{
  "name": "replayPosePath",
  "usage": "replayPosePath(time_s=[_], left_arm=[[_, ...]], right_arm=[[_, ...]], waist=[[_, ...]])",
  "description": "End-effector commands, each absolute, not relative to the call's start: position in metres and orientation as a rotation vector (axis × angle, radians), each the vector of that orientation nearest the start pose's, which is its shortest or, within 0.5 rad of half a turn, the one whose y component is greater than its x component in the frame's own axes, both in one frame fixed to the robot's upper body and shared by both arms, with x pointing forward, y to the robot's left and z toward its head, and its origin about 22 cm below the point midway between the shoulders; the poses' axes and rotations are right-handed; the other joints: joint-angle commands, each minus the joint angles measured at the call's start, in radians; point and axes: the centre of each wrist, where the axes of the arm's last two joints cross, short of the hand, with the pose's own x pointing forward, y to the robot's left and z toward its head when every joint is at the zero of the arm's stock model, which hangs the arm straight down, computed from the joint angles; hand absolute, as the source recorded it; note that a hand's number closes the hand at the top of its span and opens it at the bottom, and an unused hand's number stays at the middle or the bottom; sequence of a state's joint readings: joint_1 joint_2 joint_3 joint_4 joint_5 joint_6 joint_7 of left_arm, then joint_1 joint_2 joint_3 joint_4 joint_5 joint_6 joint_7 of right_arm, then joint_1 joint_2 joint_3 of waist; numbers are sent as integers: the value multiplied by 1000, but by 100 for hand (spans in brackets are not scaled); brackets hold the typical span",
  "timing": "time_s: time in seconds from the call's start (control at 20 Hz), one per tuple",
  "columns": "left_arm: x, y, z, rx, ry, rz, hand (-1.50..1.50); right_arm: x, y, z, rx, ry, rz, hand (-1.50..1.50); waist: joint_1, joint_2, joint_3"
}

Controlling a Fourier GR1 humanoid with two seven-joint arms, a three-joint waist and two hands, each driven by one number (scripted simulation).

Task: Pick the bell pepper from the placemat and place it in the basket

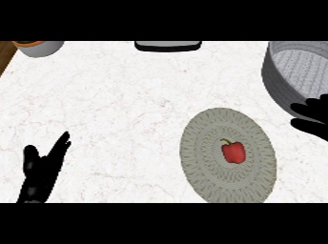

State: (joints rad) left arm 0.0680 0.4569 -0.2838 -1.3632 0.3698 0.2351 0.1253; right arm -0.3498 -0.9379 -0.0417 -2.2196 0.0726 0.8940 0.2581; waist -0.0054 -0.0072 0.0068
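The red pepper (pixel 233 152) lies on the round grey placemat (pixel 195 143) at lower right of the frame, a little right of the mat's middle, its stem toward the top. The grey basket (pixel 279 83) stands at upper right, just beyond the mat. The right hand (pixel 323 119) shows at the right edge, fingers spread wide, in front of the basket's rim and holding nothing. The left hand (pixel 40 167) rests open at lower left, fingers up.

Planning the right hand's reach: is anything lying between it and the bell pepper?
No object. In the head view, only the placemat and a strip of bare counter separate the right hand from the bell pepper.
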Motion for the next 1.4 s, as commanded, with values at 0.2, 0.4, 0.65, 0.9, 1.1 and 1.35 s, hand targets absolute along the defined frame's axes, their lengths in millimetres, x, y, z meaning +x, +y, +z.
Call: replayPosePath(time_s=[0.2, 0.4, 0.65, 0.9, 1.1, 1.35], left_arm=[[194, 281, -56, 132, -1020, -42, 0], [200, 292, -50, 168, -1018, -28, 0], [208, 300, -61, 154, -1015, -29, 0], [194, 310, -59, 150, -1018, -22, 0], [192, 294, -58, 162, -1019, -32, 0], [195, 317, -57, 160, -1014, -32, 0]], right_arm=[[216, -251, 246, -514, -1458, 1766, -150], [204, -247, 223, -487, -1440, 1779, -150], [228, -236, 192, -490, -1492, 1738, -150], [233, -235, 162, -567, -1407, 1794, -150], [238, -240, 127, -527, -1405, 1782, -150], [249, -241, 126, -536, -1429, 1768, -150]], waist=[[20, 10, -6], [9, 7, -6], [13, 10, -7], [11, 9, -6], [10, 9, -6], [9, 8, -7]])
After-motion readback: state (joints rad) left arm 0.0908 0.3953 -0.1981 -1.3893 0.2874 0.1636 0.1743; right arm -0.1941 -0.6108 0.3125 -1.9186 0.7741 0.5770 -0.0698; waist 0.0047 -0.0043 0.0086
